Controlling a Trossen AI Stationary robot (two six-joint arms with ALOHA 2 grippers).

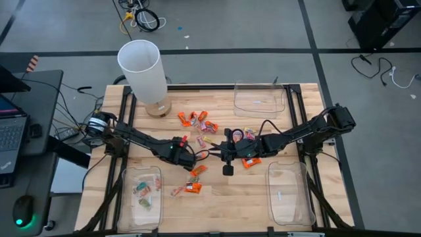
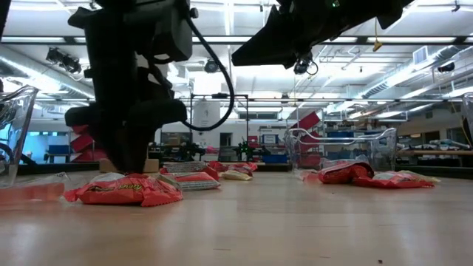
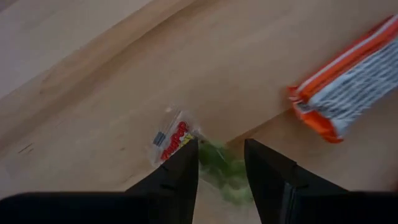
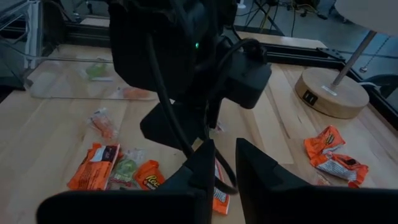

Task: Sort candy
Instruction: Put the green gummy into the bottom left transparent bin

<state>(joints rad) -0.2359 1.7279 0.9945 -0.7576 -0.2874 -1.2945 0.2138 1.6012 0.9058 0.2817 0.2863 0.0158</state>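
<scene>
Candy lies scattered over the middle of the wooden table [image 1: 217, 197]: orange packets [image 1: 197, 120], [image 1: 248, 162] and smaller wrapped sweets [image 1: 187, 189]. My left gripper [image 1: 191, 160] points down, open, low over the table. Its fingers [image 3: 186, 165] stand on either side of a green sweet in a clear wrapper with red lettering [image 3: 217, 163]; whether they touch it I cannot tell. An orange packet [image 3: 348, 81] lies beside it. My right gripper [image 1: 220, 156] hangs higher, facing the left arm, its fingers [image 4: 255, 168] a narrow gap apart with nothing plainly between them.
A lamp with a white shade [image 1: 140, 66] stands at the far left. Clear plastic trays sit at the near left [image 1: 125, 197] with a few sweets inside, at the near right [image 1: 289, 194] and at the far right [image 1: 260, 99]. The two grippers are close together.
</scene>
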